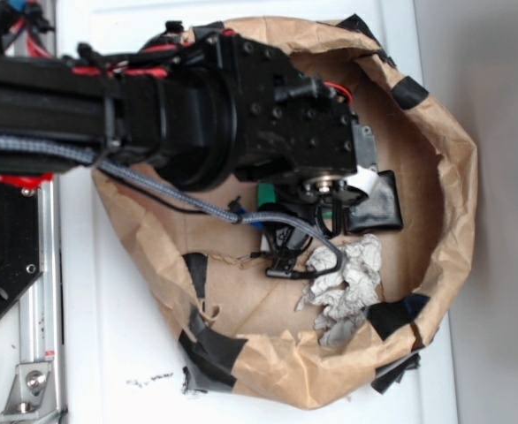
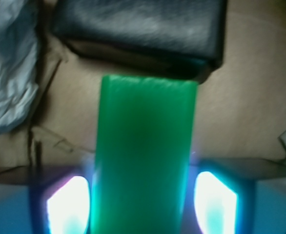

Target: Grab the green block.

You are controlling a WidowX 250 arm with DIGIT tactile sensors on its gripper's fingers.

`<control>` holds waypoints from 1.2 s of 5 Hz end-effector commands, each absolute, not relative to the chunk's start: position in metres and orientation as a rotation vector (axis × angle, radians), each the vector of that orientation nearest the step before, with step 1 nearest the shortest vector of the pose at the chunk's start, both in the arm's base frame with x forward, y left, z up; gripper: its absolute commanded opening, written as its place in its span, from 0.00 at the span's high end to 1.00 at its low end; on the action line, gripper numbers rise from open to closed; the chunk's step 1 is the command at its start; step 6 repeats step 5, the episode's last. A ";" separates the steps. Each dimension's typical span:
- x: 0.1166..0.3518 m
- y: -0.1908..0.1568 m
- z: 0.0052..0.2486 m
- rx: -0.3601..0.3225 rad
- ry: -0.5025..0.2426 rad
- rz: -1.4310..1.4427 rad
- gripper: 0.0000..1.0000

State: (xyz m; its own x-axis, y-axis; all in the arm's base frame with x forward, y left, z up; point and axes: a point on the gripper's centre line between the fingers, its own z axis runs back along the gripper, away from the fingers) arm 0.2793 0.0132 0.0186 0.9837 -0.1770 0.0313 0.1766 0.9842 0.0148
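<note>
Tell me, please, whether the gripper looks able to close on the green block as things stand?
Probably yes: in the wrist view the green block lies between the open gripper fingers, nothing between them; the black pad sits just beyond its far end.

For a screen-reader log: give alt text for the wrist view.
A green block lies lengthwise between the two glowing fingertips of the gripper, with narrow gaps either side. A black pad lies beyond it on brown paper, crumpled white paper at left.

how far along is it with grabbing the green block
Done: the hand is down over the green block, one finger on each side. In hand: closing; small gaps still show, so contact is unclear. Left: a firm grip and lifting it off the brown paper.
</note>
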 end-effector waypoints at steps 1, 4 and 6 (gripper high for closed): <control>0.280 -0.007 0.047 -0.022 -0.125 -0.253 1.00; 0.273 0.004 0.193 0.029 -0.256 -0.119 1.00; 0.278 0.007 0.186 0.053 -0.235 -0.107 1.00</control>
